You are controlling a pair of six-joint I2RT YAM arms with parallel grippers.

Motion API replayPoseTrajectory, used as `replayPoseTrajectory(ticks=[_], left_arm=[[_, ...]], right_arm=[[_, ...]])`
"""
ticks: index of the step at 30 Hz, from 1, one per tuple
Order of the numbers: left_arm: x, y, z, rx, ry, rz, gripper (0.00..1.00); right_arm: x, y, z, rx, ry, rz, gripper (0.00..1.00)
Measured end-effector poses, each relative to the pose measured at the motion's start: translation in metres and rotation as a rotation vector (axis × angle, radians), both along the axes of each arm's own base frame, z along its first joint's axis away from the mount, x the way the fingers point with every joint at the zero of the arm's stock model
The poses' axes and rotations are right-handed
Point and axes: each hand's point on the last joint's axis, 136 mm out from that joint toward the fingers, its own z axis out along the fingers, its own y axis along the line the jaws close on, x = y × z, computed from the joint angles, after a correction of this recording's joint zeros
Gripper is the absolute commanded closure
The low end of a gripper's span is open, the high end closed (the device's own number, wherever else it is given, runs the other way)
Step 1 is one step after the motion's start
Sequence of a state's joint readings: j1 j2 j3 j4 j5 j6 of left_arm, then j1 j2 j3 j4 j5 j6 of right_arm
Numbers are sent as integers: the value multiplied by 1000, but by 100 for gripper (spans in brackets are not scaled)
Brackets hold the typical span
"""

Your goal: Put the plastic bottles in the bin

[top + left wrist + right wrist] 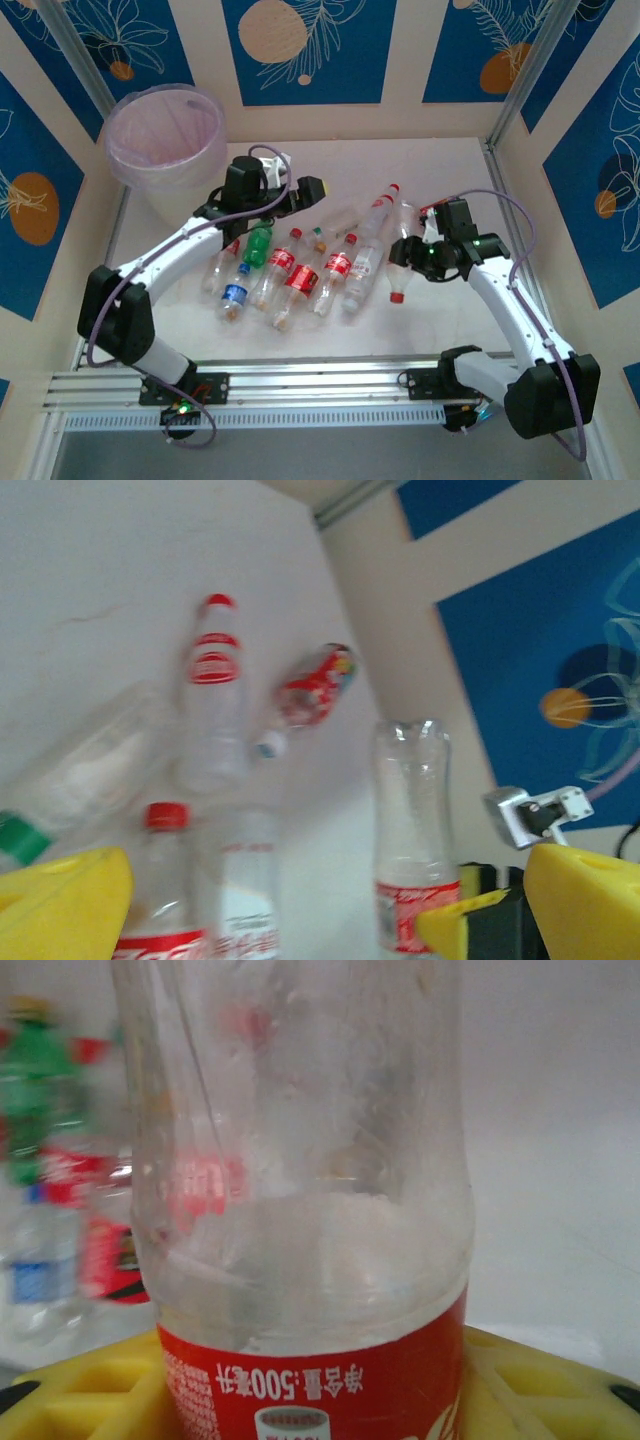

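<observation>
clear red-labelled bottle (300, 1210) is held clamped between the right gripper's (405, 257) yellow fingers (540, 1380), in the air above the table's (440, 170) right side. left gripper (314, 187) is hovering wide open, holding nothing, above the other bottles (290, 275), near the pink bin (160, 200).

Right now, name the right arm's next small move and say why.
Probably lift it higher: the right end effector is shut on a red-labelled bottle, other bottles lie below it, and the bin stands at the far left.
</observation>
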State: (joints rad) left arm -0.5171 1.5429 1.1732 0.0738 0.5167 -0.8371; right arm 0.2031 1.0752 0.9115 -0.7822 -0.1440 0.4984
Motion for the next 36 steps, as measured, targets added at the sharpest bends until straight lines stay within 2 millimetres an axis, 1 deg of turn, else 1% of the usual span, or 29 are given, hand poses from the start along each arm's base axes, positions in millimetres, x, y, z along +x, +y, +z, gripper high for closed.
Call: replayPoseTrajectory(ticks=[3,6,10,13,19,22,24,25,27,29,32,33,36], left_arm=[[-5,-11,11,-67,-2,-46,0],[-13,-21,20,-107,-16,-88,0],[-26,-33,18,-131,-8,-128,0],[-31,-39,13,-130,9,-143,0],[-26,-47,-1,-139,34,-144,1],[-22,-51,-8,-146,51,-142,11],[-21,-53,-9,-156,54,-140,20],[-21,-53,-10,-161,59,-139,26],[-21,-54,-9,-167,57,-136,33],[-20,-54,-9,-170,53,-132,36],[-19,-53,-9,-167,46,-129,44],[-19,-53,-9,-165,42,-128,47],[-18,-53,-9,-161,37,-124,49]], right_arm=[[4,29,17,86,-88,142,46],[9,58,26,158,-132,266,46],[18,86,33,220,-171,364,46],[22,99,36,255,-199,406,46],[25,117,46,297,-243,459,46],[25,125,48,310,-255,480,46],[26,127,48,319,-255,483,47],[26,129,49,324,-256,486,47],[27,130,49,328,-261,487,46],[27,130,50,329,-266,488,46],[28,130,50,329,-267,488,46],[27,130,50,329,-265,487,44],[28,131,49,330,-260,485,28]])
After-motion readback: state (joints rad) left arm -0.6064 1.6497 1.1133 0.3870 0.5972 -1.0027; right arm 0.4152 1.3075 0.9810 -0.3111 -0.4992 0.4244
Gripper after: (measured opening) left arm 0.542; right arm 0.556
